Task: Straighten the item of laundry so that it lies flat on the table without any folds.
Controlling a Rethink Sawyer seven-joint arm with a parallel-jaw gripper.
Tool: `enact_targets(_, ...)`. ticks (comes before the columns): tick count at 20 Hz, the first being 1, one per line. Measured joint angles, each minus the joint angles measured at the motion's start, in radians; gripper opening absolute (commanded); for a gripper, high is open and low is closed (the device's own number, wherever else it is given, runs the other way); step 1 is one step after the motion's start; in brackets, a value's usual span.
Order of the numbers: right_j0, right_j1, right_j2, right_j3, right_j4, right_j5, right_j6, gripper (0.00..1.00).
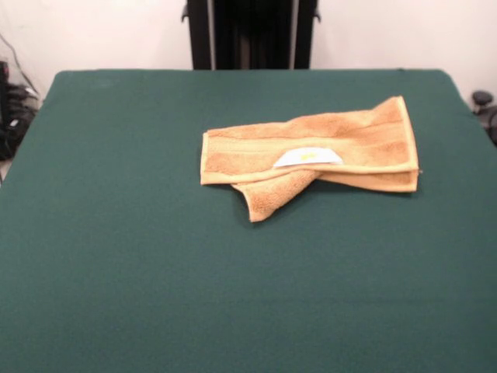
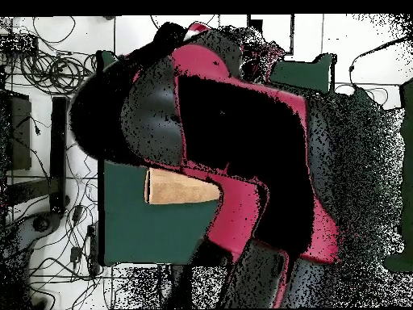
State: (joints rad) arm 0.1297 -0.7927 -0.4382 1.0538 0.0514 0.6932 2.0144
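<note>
One folded towel (image 1: 311, 155) on one green table (image 1: 116, 272), one label (image 1: 307, 158), fingers unseen.

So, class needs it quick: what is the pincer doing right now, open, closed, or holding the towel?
Pincer: not visible in either view, so its state cannot be told. The towel lies untouched, still folded.
</note>
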Motion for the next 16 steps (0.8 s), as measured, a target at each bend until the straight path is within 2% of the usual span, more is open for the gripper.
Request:
enact_targets(4,0.000,0.026,0.000,0.000,0.001,-0.048,0.000,1.00)
enact_targets(8,0.000,0.039,0.000,0.000,0.005,-0.032,0.000,1.00)
enact_targets(12,0.000,0.037,0.000,-0.004,0.009,0.033,0.000,1.00)
enact_targets(16,-0.001,0.030,0.000,-0.045,0.009,0.209,0.000,1.00)
